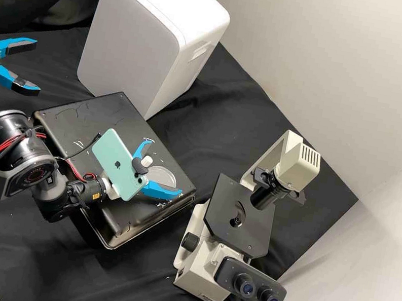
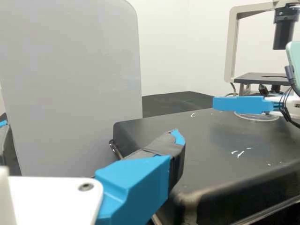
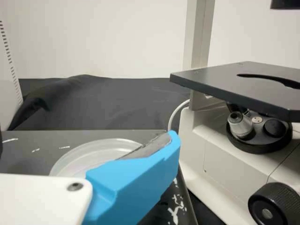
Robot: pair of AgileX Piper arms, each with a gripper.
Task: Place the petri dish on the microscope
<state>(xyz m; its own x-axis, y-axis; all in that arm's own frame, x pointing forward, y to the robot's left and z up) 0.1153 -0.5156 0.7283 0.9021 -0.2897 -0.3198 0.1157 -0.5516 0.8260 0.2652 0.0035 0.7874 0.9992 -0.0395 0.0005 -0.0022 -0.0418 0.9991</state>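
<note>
- High view: the right gripper [image 1: 164,167] was seen low over the black platform [image 1: 87,121], at the platform's corner nearest the microscope [image 1: 201,269]. Its two blue fingers [image 1: 163,190] were spread well apart.
- The petri dish [image 1: 163,177] was found lying flat on that same corner of the platform, between the two spread fingers. Whether either finger touched its rim could not be told.
- In the right wrist view, one finger [image 3: 136,180] was shown crossing in front of the dish [image 3: 84,157], which rested on the platform's scratched top [image 3: 28,145].
- In the left wrist view, a finger of the right gripper [image 2: 241,103] was seen held level just above the dish [image 2: 255,116], at the platform's far end [image 2: 225,140].
- A mint-green phone [image 1: 119,162] was carried on the right wrist, above the platform's middle.
- The microscope was set just beside the platform, off the corner holding the dish. Its black stage [image 1: 245,224] was held higher than the platform's top.
- The left gripper [image 1: 37,66] was held off the platform's side away from the microscope, apart from it, with its fingers [image 1: 17,83] opened wide.
- A tall white box [image 1: 153,34] was stood just beside the platform's back edge.
- A black cloth [image 1: 229,104] was spread under the platform and all around it.
</note>
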